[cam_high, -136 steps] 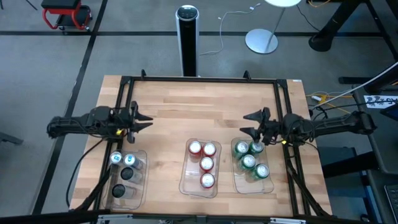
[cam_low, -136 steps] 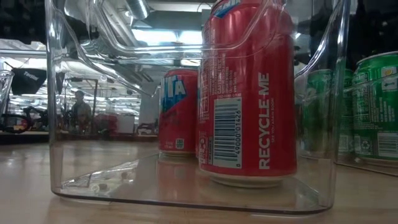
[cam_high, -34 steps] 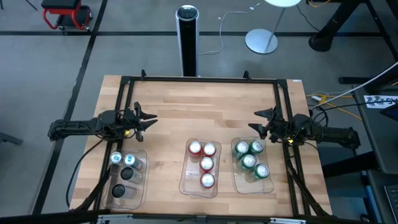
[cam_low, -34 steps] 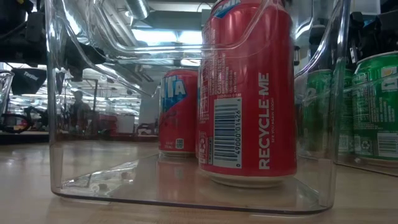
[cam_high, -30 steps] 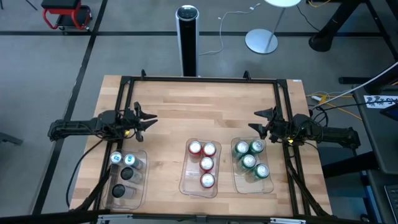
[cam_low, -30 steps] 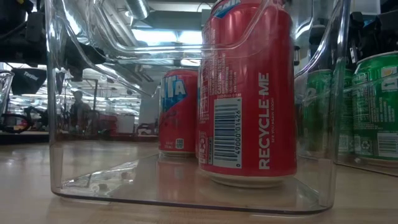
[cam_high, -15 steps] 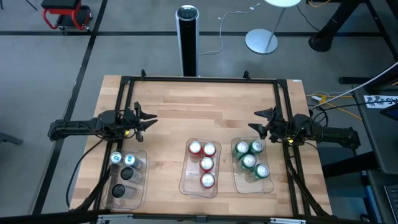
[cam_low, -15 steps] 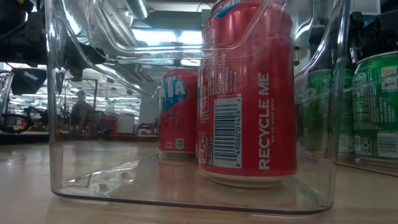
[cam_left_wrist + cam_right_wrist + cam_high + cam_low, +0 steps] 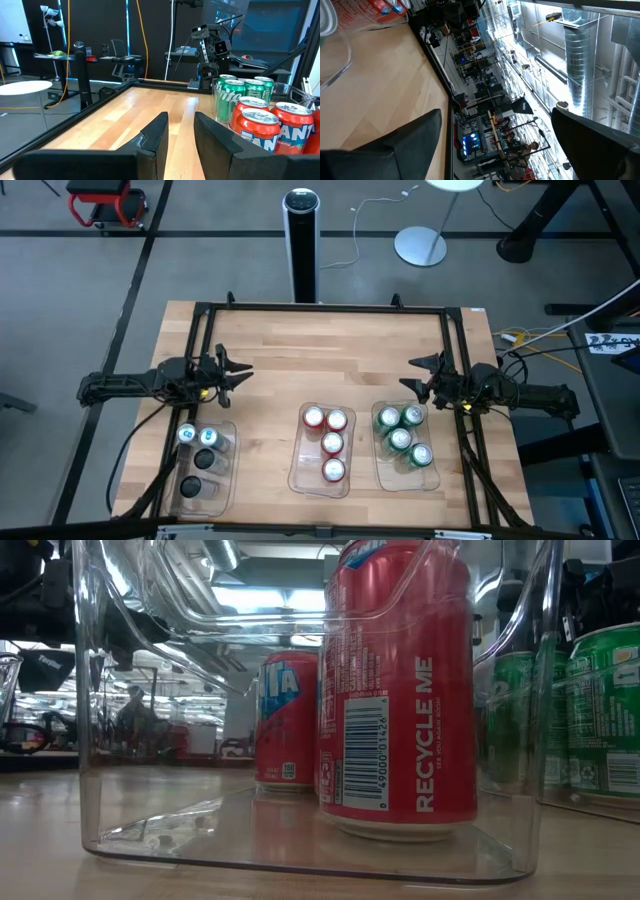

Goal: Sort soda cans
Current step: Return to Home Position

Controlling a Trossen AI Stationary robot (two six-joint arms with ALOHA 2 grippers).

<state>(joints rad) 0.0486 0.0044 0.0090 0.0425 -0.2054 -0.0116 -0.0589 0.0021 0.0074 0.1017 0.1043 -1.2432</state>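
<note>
Soda cans (image 9: 328,443): all twelve sit in bins along the near edge, none loose on the wood.

Left arm's dark two-finger end effector (image 9: 238,374) hovers at 9 o'clock, fingers parted, nothing between them. Right arm's dark two-finger end effector (image 9: 408,376) is at 3 o'clock, fingers spread wide, also empty. Both point inward and are well apart.

Step in hand, my read: homing.
- Pull each arm straight back to its own side.
- Hold height above the tray rims and leave the fingers apart.
- The right side is the tight one. It hangs just beyond the green cans' tray, so no dip toward 5 o'clock.
- Nothing looks like it needs re-gripping.

Outward:
- Silver/black cans with blue marks (image 9: 204,460) are in the clear rectangular plastic tray at 7 o'clock (image 9: 232,490).
- Red-and-white aluminium cans are in the clear middle tray at 6 o'clock (image 9: 296,470).
- Green aluminium cans (image 9: 400,438) are in the clear tray at 5 o'clock (image 9: 380,470).
- All tops face up.

Surface: light butcher-block wooden worktop (image 9: 320,350), flat, with a black metal frame (image 9: 320,307) round it.

Room: grey floor. A tall black-and-silver cylinder (image 9: 301,240) stands past 12 o'clock, and a white round lamp base (image 9: 420,247) sits past 1 o'clock. The low view shows a lab far behind, too small to detail.
</note>
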